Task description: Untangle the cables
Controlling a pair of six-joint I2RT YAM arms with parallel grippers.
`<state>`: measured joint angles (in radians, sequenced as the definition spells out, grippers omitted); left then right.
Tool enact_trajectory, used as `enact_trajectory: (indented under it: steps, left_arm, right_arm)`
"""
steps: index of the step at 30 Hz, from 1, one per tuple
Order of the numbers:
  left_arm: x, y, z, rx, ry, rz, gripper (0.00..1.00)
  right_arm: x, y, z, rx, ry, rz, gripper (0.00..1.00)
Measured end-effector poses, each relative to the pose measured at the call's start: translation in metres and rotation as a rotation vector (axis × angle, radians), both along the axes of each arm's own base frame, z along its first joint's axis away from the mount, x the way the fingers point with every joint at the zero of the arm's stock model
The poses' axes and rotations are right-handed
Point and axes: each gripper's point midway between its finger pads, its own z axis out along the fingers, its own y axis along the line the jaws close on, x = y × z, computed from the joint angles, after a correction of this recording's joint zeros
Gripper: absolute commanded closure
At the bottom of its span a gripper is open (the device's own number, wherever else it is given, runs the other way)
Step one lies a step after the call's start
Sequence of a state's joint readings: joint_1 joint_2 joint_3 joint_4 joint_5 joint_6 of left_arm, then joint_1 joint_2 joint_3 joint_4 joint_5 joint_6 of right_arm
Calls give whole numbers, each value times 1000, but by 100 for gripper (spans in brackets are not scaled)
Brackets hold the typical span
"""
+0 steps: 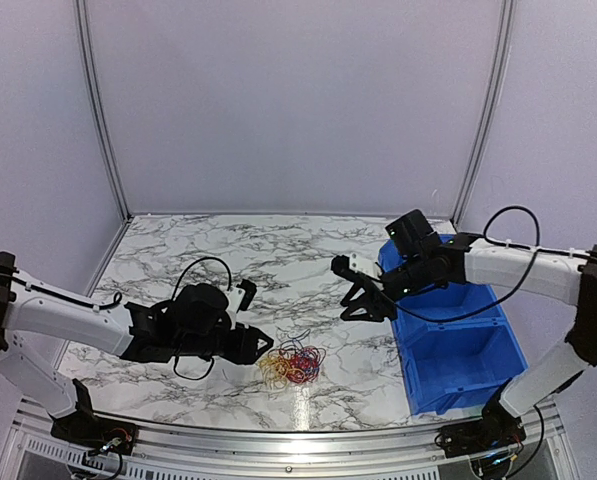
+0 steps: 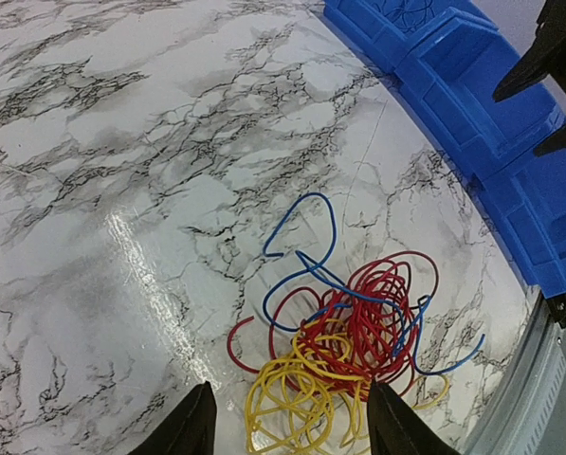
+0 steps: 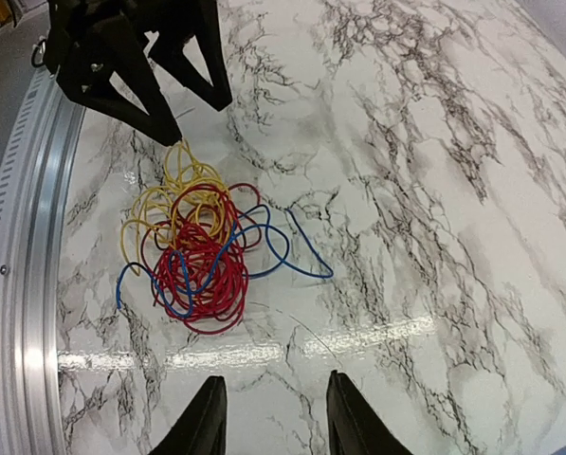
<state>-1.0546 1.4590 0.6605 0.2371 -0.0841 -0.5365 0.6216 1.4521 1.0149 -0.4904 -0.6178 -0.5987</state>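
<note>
Cables [image 1: 292, 364] tangled on the marble table [image 1: 178, 250]
Left gripper [image 2: 292, 392] gapes beside the yellow loops — right gripper [image 3: 276, 384] gapes empty, well apart.

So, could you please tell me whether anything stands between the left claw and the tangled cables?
Nothing visible does. The open left claw hovers at the yellow edge of the tangled bundle of thin yellow, red and blue cables, with only bare white marble-patterned table between. The blue plastic bin stands off to the side.
</note>
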Motion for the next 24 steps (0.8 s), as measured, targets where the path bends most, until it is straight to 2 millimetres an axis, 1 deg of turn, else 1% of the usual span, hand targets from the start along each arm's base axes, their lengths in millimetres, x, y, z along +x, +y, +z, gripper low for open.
enact_trajectory:
  steps: [3, 4, 5, 6, 9, 11, 14, 16, 18, 20, 22, 24]
  left_arm:
    - [3, -9, 0, -22, 23, 8, 44]
    - [3, -12, 1, -32, 27, 10, 44]
    - [4, -13, 2, -42, 30, 12, 44]
    - [4, -14, 3, -48, 34, 14, 44]
    - [5, -13, 4, -57, 36, 32, 42]
    - [9, -8, 5, -63, 26, 63, 41]
    - [11, 7, 8, -68, 5, 116, 41]
    - [13, 14, 12, -76, -6, 143, 41]
    - [14, 18, 16, -85, -17, 157, 41]
    - [15, 21, 18, -90, -26, 170, 41]
    - [16, 23, 17, -87, -28, 180, 41]
    - [15, 26, 15, -82, -25, 187, 40]
  right_arm:
    - [-3, 16, -26, -57, 14, 49, 61]
    - [-2, 17, -33, -79, 9, 55, 60]
    - [-8, 23, -41, -101, -5, 83, 59]
    - [-9, 28, -48, -126, -28, 101, 59]
    - [-5, 38, -59, -170, -118, 136, 57]
    - [0, 43, -63, -197, -196, 151, 56]
    - [7, 55, -69, -231, -313, 172, 56]
    - [10, 61, -73, -246, -362, 181, 56]
    - [12, 66, -80, -272, -403, 191, 56]
    - [13, 70, -87, -300, -449, 202, 57]
    - [12, 75, -93, -322, -484, 218, 61]
    - [12, 78, -100, -343, -508, 229, 70]
